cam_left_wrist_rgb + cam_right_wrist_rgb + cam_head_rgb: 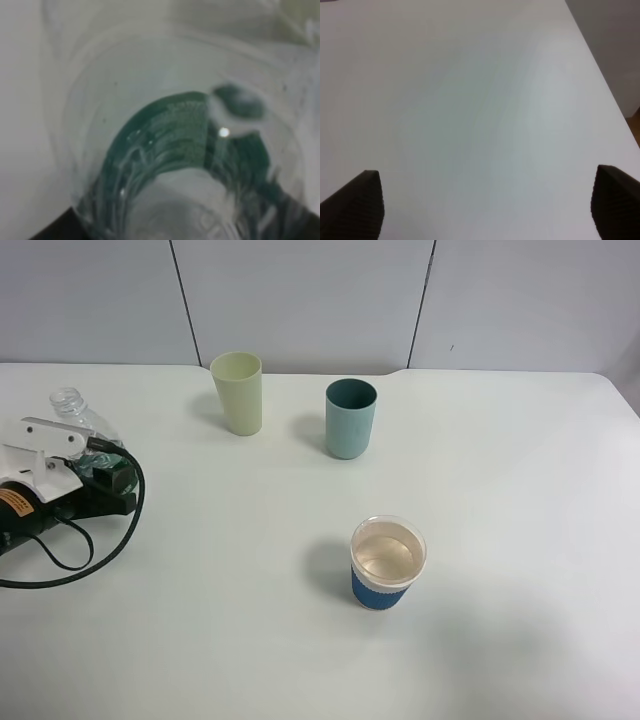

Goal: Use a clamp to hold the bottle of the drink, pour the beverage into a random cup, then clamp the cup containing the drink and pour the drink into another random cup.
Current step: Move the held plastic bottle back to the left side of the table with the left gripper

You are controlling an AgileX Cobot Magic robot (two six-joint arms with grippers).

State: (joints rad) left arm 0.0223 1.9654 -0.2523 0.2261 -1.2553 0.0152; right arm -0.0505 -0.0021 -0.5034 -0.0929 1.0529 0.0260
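Left hand (104,472) pinches the tilted bottle (76,410) near the worktop's (520,490) left edge. Right hand (490,206) is spread wide above the worktop. Blue-banded cup (387,565) holds drink.

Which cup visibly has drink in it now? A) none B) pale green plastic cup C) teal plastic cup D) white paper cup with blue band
D: pale liquid shows inside the white paper cup with blue band; the clear plastic bottle sits in the left gripper.
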